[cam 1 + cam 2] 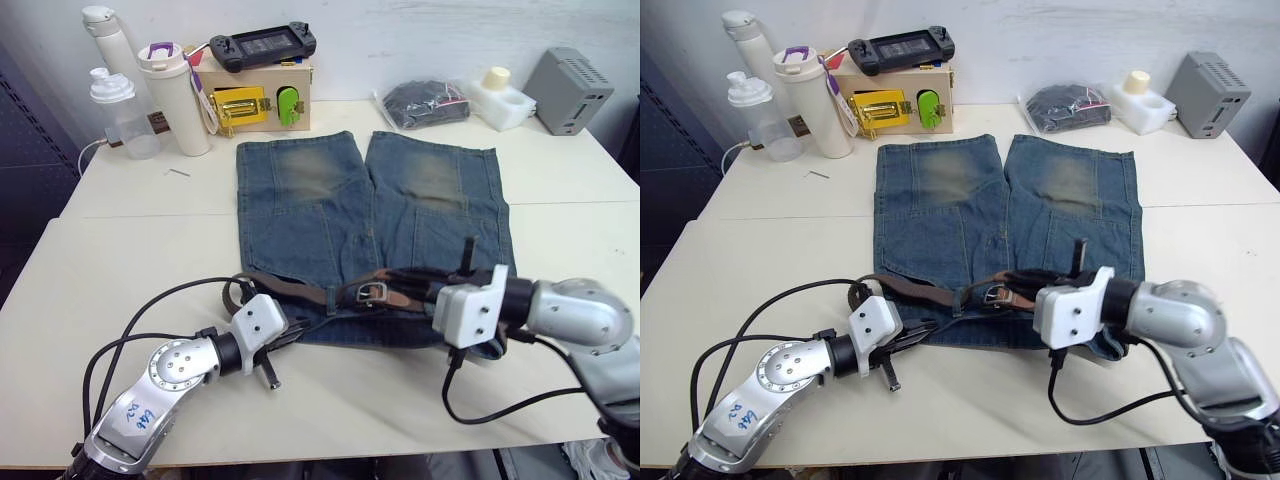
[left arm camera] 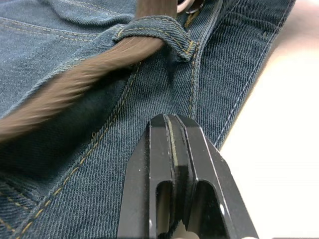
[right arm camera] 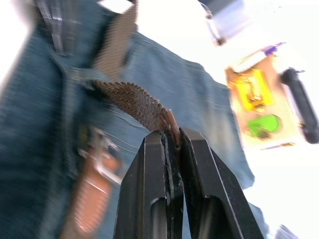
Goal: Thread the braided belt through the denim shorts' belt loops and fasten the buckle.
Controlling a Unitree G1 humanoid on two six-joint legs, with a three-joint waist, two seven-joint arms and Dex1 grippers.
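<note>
The denim shorts point(image 1: 370, 200) lie flat on the table with the waistband toward me. The braided belt point(image 1: 290, 290) runs along that waistband and passes under a belt loop point(image 2: 149, 27). Its silver buckle point(image 1: 372, 291) rests near the middle of the waistband. My right gripper point(image 1: 415, 290) is just right of the buckle and is shut on the belt's brown tip point(image 3: 167, 122). At the waistband's left end, my left gripper point(image 1: 298, 332) is shut with its fingertips resting on the denim beside the belt.
At the back left stand bottles point(image 1: 175, 95) and a wooden latch box point(image 1: 255, 95) with a black controller on top. A black bundle in plastic point(image 1: 425, 103), a white block point(image 1: 503, 100) and a grey box point(image 1: 570, 88) sit at the back right.
</note>
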